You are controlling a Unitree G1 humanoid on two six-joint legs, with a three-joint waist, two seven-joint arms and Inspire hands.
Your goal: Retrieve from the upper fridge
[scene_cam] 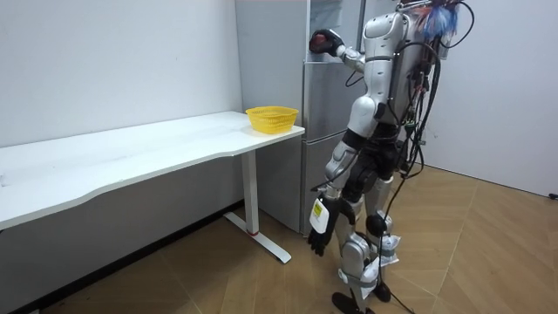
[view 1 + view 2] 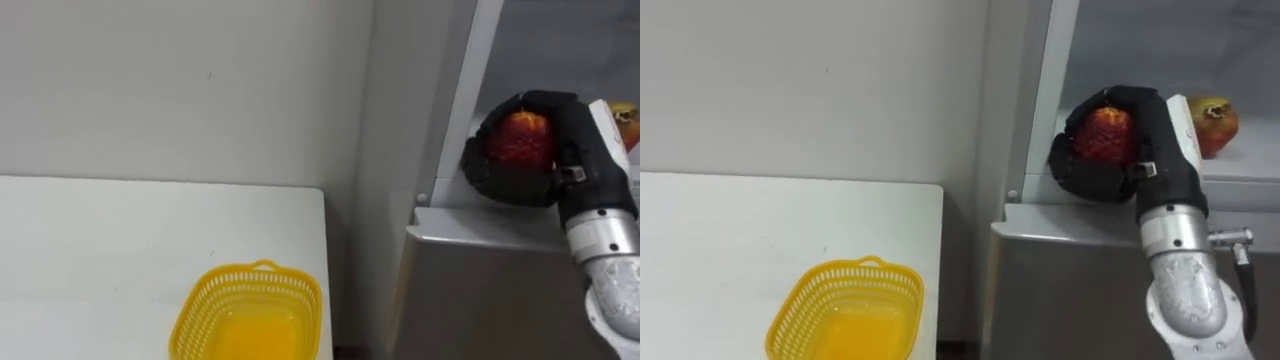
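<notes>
Right eye view: my right hand (image 2: 1095, 178) has its fingers wrapped round a red fruit (image 2: 1108, 135) at the sill of the upper fridge (image 2: 1080, 225), pick seemingly done, so next I'd swing it over the basket (image 2: 855, 268) by the counter's (image 2: 730, 250) right edge.

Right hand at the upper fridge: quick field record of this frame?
robot: stands facing the fridge, beside the white table
right hand: raised at the open upper compartment, curled round a red fruit
left hand: hangs by the thigh, fingers relaxed, empty
on shelf: a second fruit, right of the held one
yellow basket: empty, on the table's end nearest the fridge
</notes>
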